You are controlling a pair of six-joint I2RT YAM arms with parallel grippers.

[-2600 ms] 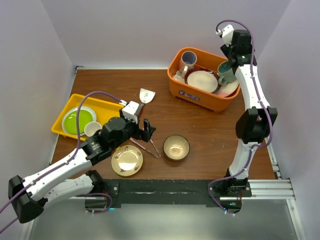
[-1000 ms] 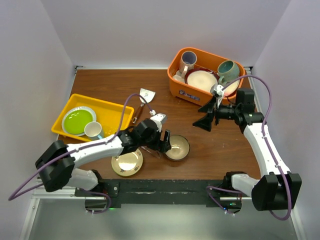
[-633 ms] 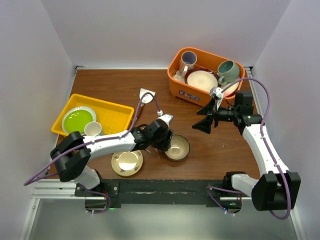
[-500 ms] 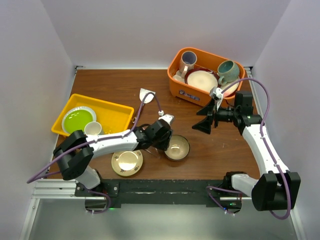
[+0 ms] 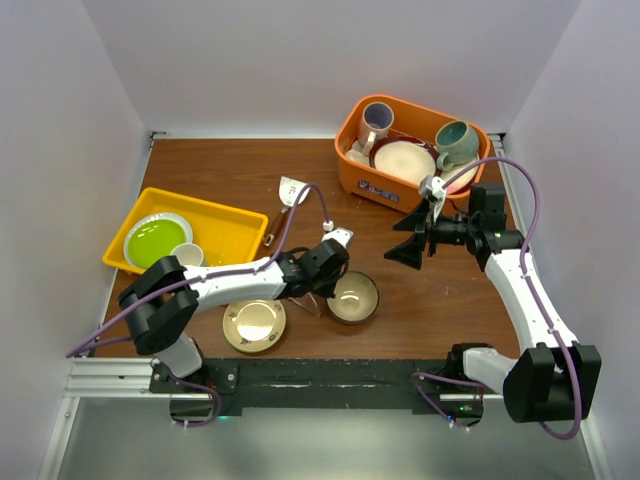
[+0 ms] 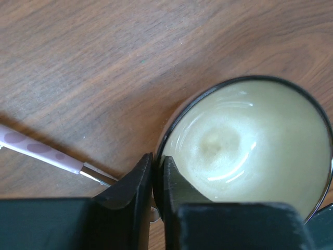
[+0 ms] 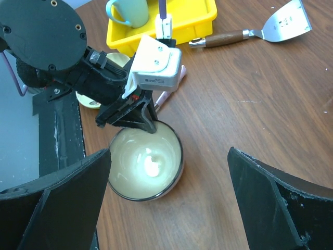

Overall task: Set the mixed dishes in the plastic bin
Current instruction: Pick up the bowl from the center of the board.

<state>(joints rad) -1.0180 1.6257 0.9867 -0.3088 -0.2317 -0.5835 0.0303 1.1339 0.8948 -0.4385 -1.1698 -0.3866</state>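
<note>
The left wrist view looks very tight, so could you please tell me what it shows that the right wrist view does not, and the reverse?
Only the left wrist view shows the left jaws pinching the rim of the bronze bowl, one finger inside and one outside. Only the right wrist view shows the yellow tray, the mug in it, the spatula and the right jaws spread wide and empty. Both show the bowl, the pink tongs beside it and the wooden table.

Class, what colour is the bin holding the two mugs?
The bin is orange, seen best in the top external view.
</note>
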